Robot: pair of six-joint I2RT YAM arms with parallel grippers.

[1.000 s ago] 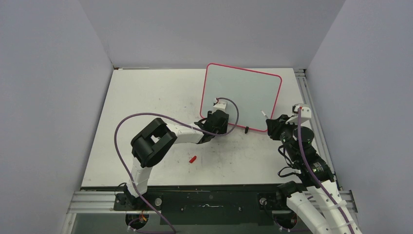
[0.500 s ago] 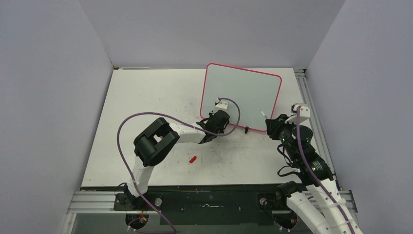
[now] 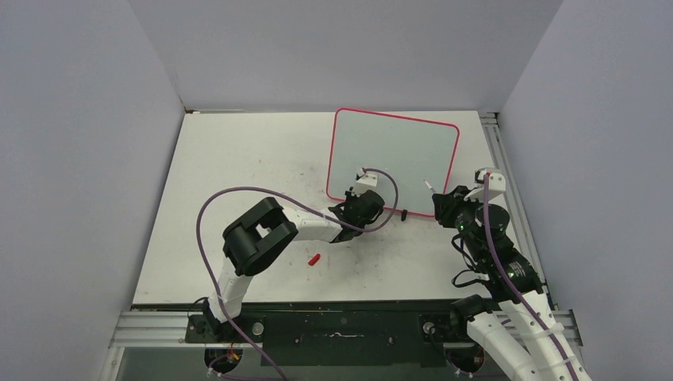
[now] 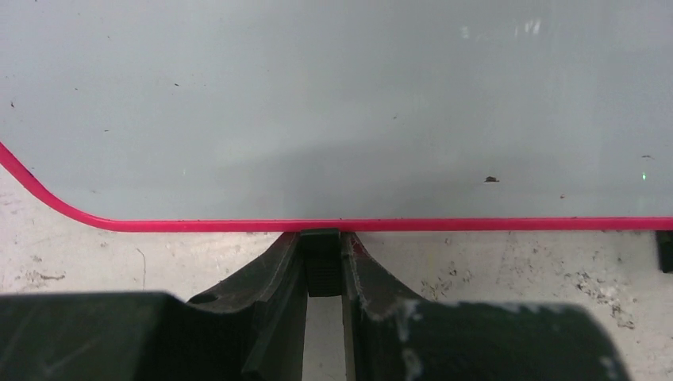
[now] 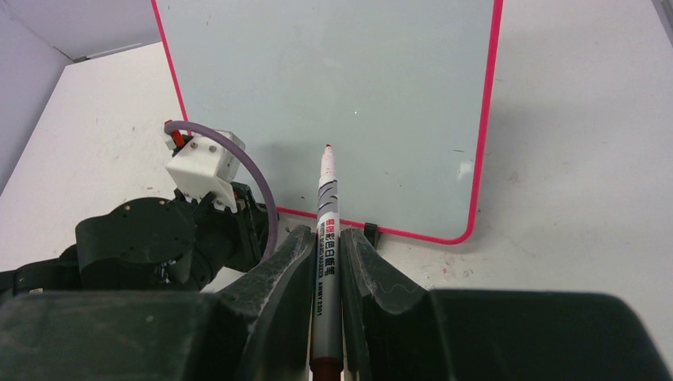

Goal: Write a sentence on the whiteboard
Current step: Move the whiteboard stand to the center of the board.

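The whiteboard (image 3: 395, 155) stands at the back of the desk (image 3: 238, 159), a bit right of centre. Just in front of its right side, the right jaws clamp a marker (image 5: 326, 238), its tip towards the board. The left jaws pinch a black clip foot (image 4: 321, 255) on the bottom rim.

Left wrist view: whiteboard (image 4: 333, 103) is cut off at top, left and right. The clip foot (image 4: 321, 274) pinched by the left gripper (image 4: 321, 242) is mostly buried between the fingers, and the other clip foot (image 4: 665, 250) is clipped by the right edge. Right wrist view: the marker (image 5: 327, 198) clamped in the right gripper (image 5: 325, 232) loses its tail at the bottom edge, and the whiteboard runs off the top. Top view: left gripper fingertips are hidden under the wrist, and the small red thing (image 3: 315, 258) on the table (image 3: 238, 175) is too small to identify.
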